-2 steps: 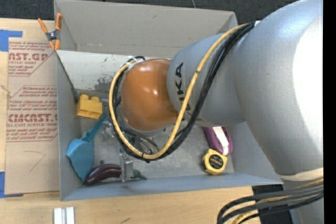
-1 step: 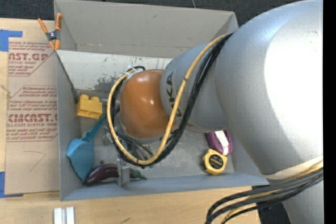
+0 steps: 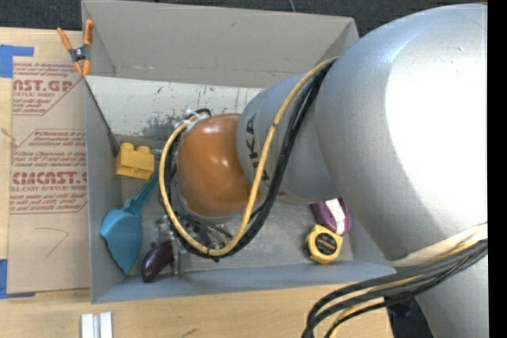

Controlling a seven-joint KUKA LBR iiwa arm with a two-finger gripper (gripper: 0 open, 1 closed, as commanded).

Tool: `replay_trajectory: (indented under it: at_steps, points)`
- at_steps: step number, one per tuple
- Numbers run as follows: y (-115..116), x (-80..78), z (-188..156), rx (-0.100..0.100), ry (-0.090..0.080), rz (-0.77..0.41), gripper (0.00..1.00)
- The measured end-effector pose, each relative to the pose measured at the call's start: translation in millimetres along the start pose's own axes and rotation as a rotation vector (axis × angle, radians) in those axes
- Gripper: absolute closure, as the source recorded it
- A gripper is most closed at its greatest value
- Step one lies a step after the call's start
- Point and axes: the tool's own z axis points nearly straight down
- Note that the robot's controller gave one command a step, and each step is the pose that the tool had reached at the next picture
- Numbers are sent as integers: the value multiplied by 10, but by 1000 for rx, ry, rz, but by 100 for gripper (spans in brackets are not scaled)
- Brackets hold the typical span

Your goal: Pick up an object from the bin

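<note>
A grey metal bin [image 3: 222, 51] on a light wooden table is shown from above, with a robot arm lowered into it.
The gripper [image 3: 170, 237] is placed just right of a blue scoop [image 3: 127, 229]; whether it is open or closed cannot be told. A dark purple, aubergine-like toy [image 3: 157, 260] lies beside the scoop's bowl, nearest the gripper. Nothing is seen lifted, so the pick is judged not yet done.

I saw the grey bin [image 3: 214, 36] carrying a yellow block [image 3: 135, 161], a blue scoop [image 3: 123, 235], a dark purple piece [image 3: 155, 260], a yellow tape measure [image 3: 324, 244] and a purple-white item [image 3: 332, 214].
</note>
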Motion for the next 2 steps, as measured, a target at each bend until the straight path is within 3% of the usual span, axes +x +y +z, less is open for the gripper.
replay_trajectory:
  at_steps: [2]
  points:
    - [1,16,-46,0,6,0,100]
